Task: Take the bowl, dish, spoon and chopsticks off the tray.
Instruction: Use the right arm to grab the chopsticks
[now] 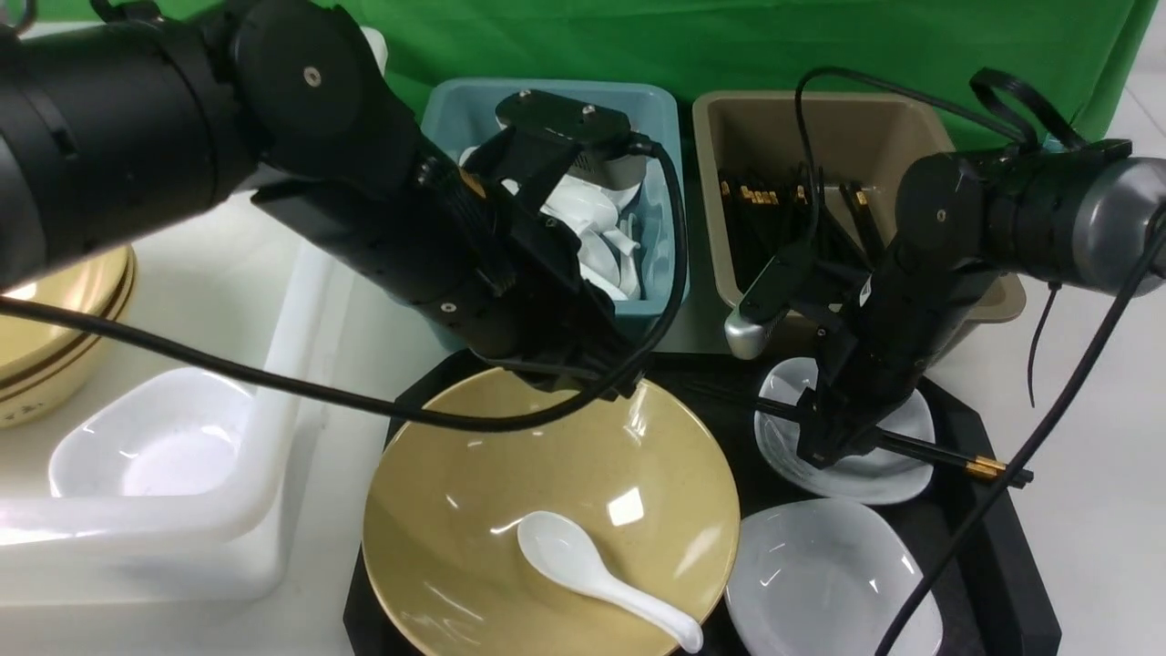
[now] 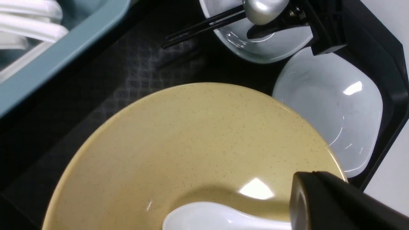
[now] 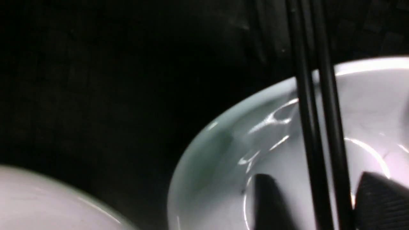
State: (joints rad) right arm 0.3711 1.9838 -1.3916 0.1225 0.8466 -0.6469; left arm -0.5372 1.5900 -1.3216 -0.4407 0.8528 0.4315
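Chopsticks (image 1: 938, 453) laid across dish (image 1: 902, 483) at far right tray (image 1: 1002, 583) corner, straddled by right gripper (image 1: 833, 448) with jaws parted, left gripper (image 1: 612, 366) pressed together above bowl (image 1: 474, 474)

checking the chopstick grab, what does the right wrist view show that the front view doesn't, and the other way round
Only the right wrist view: the right gripper, jaws apart either side of the chopsticks, not closed on them. Only the front view: the bowl with the spoon in it, the teal bin and brown bin beyond the tray. Both: the chopsticks lying across a white dish.
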